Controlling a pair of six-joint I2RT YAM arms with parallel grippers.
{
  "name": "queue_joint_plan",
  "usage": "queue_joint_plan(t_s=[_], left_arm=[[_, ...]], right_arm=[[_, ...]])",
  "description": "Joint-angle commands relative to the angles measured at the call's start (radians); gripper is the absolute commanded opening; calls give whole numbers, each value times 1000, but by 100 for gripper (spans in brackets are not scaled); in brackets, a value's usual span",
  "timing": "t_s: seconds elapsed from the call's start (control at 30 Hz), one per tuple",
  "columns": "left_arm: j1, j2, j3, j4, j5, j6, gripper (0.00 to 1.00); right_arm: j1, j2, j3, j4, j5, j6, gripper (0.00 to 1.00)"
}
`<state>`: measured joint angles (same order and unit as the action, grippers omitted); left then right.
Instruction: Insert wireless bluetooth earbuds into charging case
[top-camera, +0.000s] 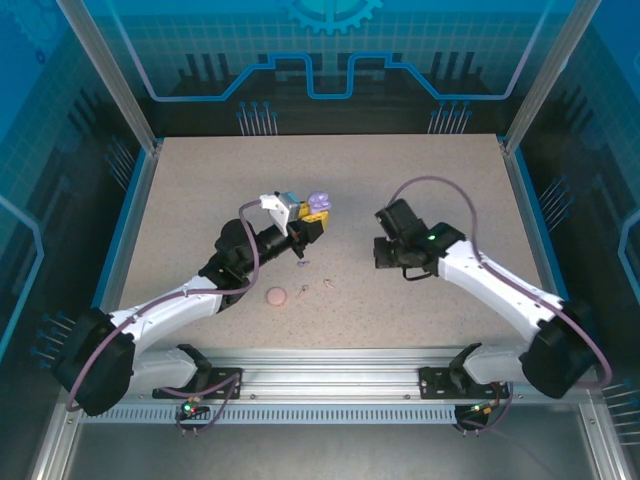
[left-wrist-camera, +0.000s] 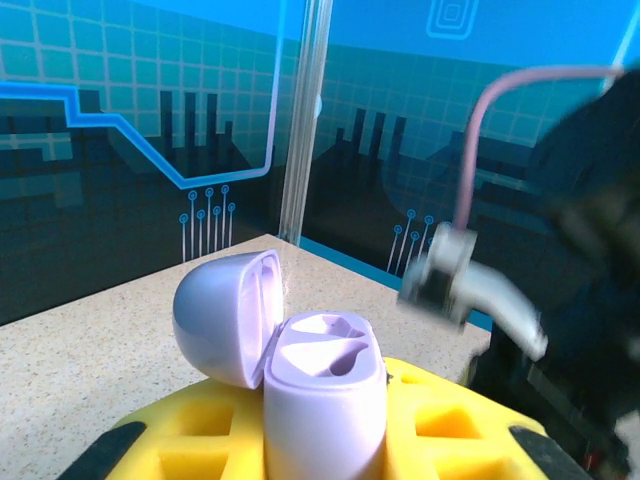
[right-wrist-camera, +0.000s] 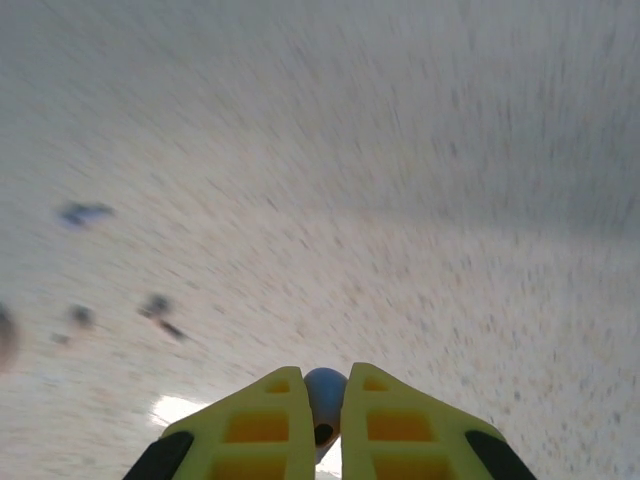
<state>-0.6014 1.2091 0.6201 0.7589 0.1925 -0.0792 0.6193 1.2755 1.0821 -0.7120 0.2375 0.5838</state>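
My left gripper (left-wrist-camera: 325, 445) is shut on a lavender charging case (left-wrist-camera: 325, 390), which stands upright between its yellow fingers (left-wrist-camera: 450, 425). The lid (left-wrist-camera: 225, 315) is swung open and both sockets are empty. From above, this case (top-camera: 318, 203) is held over the middle of the table. My right gripper (right-wrist-camera: 322, 378) is shut on a small bluish-lavender earbud (right-wrist-camera: 324, 398), pinched between its yellow fingertips above the blurred tabletop. Three tiny earbuds lie on the table: one (top-camera: 303, 262) below the held case and two pale ones (top-camera: 328, 284) (top-camera: 305, 291) nearer the front.
A closed round pink case (top-camera: 276, 296) lies on the speckled table (top-camera: 450, 180) in front of the left arm. The right arm's wrist (top-camera: 400, 240) hovers right of centre, close to the held case. Metal posts and blue walls enclose the table.
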Motion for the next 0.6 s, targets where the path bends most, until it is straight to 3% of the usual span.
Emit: queue_joint_plan(t_s=[0.0, 0.27, 0.57], left_arm=[[-10, 5, 44, -3, 52, 13, 0], [-18, 38, 96, -11, 131, 13, 0], [-34, 92, 181, 0, 211, 49, 0]], right_arm=[[2, -78, 114, -3, 9, -92, 10], [21, -142, 292, 136, -139, -240, 10], [63, -210, 219, 396, -273, -336, 10]])
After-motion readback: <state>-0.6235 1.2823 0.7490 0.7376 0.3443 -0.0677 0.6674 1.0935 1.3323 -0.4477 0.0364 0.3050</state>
